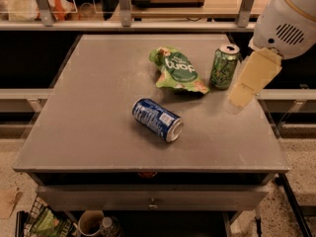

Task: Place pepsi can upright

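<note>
The pepsi can is dark blue with white print and lies on its side near the middle of the grey table, its silver end pointing to the front right. My gripper hangs from the white arm housing at the right. It is above the table's right part, just right of the green can, and well to the right of and behind the pepsi can. It holds nothing that I can see.
A green drink can stands upright at the back right. A crumpled green snack bag lies left of it, behind the pepsi can. A shelf rail runs behind the table. Bins sit on the floor under the front edge.
</note>
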